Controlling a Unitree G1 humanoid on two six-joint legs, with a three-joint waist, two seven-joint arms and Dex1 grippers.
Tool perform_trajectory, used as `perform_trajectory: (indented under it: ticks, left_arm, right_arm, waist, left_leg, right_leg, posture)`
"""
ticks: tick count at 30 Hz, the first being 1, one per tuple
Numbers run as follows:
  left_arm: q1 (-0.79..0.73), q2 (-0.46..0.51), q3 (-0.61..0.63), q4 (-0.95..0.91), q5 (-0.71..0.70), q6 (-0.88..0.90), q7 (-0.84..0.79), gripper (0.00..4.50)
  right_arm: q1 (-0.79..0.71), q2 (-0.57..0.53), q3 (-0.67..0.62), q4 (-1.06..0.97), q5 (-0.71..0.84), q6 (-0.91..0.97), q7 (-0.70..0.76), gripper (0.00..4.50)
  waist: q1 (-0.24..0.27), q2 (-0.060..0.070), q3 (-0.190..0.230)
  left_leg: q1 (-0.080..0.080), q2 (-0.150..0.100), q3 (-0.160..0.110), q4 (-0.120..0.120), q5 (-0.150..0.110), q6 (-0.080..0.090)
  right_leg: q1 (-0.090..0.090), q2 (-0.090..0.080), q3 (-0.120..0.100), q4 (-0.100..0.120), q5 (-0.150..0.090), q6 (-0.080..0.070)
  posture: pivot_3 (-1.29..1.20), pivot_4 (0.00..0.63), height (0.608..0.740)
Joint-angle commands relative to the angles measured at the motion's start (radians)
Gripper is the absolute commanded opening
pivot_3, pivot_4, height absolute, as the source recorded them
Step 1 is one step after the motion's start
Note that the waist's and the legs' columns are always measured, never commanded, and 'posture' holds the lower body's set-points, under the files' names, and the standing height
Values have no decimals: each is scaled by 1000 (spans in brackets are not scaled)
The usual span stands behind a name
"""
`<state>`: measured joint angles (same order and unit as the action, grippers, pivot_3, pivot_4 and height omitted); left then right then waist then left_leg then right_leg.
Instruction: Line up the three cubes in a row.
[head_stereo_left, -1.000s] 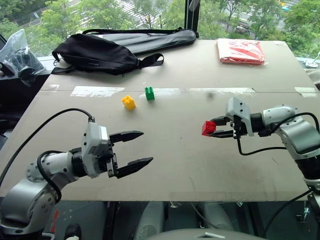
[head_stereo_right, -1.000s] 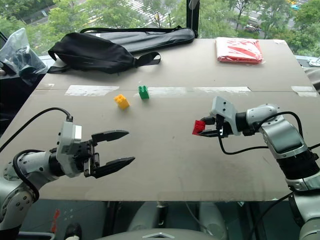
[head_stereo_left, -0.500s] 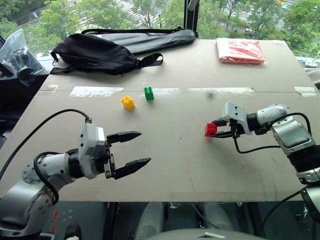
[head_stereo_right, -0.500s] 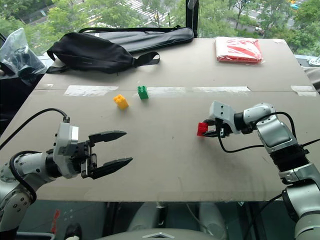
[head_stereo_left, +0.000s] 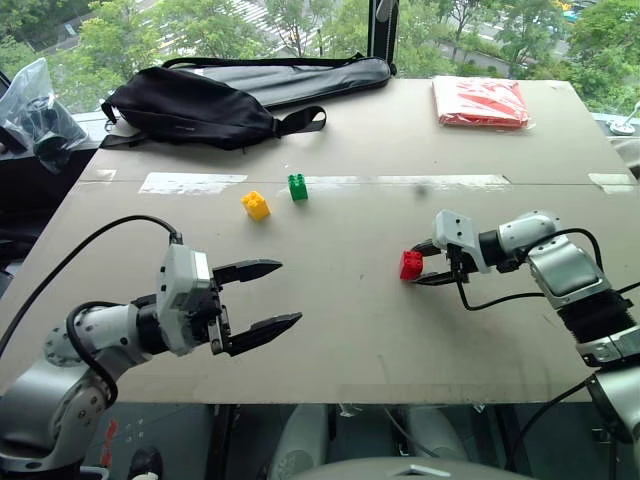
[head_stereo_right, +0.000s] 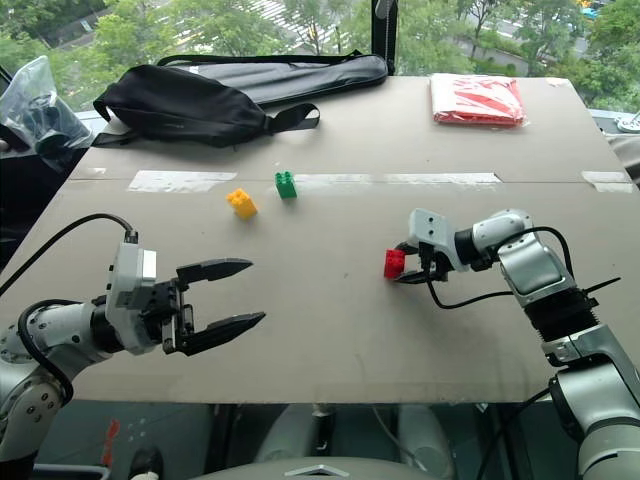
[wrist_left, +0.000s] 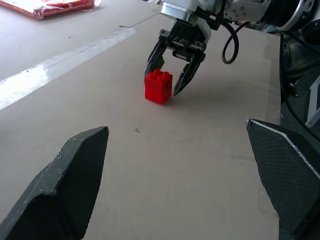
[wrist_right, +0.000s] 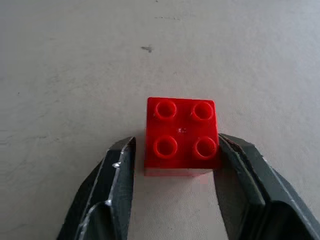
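One red cube (wrist_right: 181, 136) sits on the table (head_stereo_left: 330, 330) between the right pincer's (head_stereo_left: 424, 267) parted fingers.

Silver-grey arms, black cables, white wrist housings, seemingly textured black claws (head_stereo_left: 258, 297).

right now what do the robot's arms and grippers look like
Both arms are silver-grey metal with black joint sections. Each wrist carries a pale grey, boxy housing. The left gripper and right gripper each have two black, tapering, pointed fingers. A loose black cable loops along each forearm.
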<state>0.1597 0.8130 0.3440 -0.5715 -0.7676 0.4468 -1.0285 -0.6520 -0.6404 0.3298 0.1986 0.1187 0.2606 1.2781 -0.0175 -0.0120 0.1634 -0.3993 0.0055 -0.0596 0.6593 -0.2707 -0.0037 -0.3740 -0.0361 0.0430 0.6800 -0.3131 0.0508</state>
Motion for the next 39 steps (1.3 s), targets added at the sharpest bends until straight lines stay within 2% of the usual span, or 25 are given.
perform_trajectory:
  ticks: [1,5,8,11,15,18,21,25,28,33,39]
  left_arm:
    - [-16,4,5,-6,8,-3,21,4500]
    - [-63,-34,-24,26,67,28,157,4500]
    - [-142,-48,-86,58,150,113,304,4500]
    - [-241,-75,-127,121,180,174,392,4500]
    - [-428,-106,-181,319,270,169,445,4500]
    - [-641,-102,-266,586,372,127,411,4500]
    - [-820,-114,-354,829,466,47,335,4500]
    - [-1043,-171,-464,1236,607,-145,227,4500]
    - [-1170,-219,-499,1466,680,-267,201,4500]
    - [-1298,-263,-506,1698,760,-386,218,4500]
    - [-1352,-307,-502,1815,820,-448,227,4500]
  right_arm:
    - [-12,-1,-53,-46,23,-11,-15,4481]
    - [44,-45,-158,-203,147,78,-1,4481]
    - [161,-78,-297,-384,248,97,-42,4481]
    - [288,-109,-417,-566,357,194,-103,4481]
    - [438,-108,-561,-774,445,328,-274,4481]
    - [549,-102,-636,-904,448,359,-375,4481]
    - [596,-98,-675,-973,475,387,-447,4481]
    - [640,-101,-702,-1037,476,391,-515,4481]
    - [684,-105,-718,-1069,468,378,-539,4481]
    - [711,-103,-725,-1100,474,375,-585,4481]
    - [744,-99,-721,-1133,468,373,-628,4481]
  waist:
    - [0,0,0]
    - [5,1,0]
    - [10,0,0]
    - [19,0,0]
    - [14,0,0]
    - [12,-1,0]
    - [9,-2,0]
    - [4,-3,0]
    - [3,-3,0]
    - [-1,-4,0]
    - [4,-5,0]
  left_leg:
    - [0,0,0,0,0,0]
    - [0,0,0,0,0,0]
    - [-1,0,-2,0,-1,2]
    - [-1,-1,-4,1,-1,2]
    - [-1,-1,-4,3,-1,2]
    - [1,-2,-4,5,-1,2]
    - [0,-4,-5,7,-1,2]
    - [0,-6,-4,8,-1,2]
    - [-1,-6,-4,7,0,0]
    - [-10,-6,-5,9,1,-2]
    - [-13,-7,-7,11,1,-2]
  right_leg:
    - [0,0,0,0,0,0]
    - [0,0,0,0,0,0]
    - [1,-1,-2,0,0,0]
    - [1,0,-3,0,0,0]
    - [2,1,-3,3,0,0]
    - [4,1,-4,4,0,0]
    - [4,3,-5,5,0,0]
    - [4,2,-4,3,0,1]
    - [3,2,-3,2,0,1]
    - [-4,3,-5,3,0,1]
    - [-4,2,-9,3,0,1]
  posture:
    - [0,150,740]
    - [0,150,740]
    - [0,150,740]
    - [0,150,740]
    - [0,150,740]
    - [0,150,740]
    - [0,150,740]
    - [0,150,740]
    - [0,150,740]
    - [0,150,740]
    - [0,150,740]
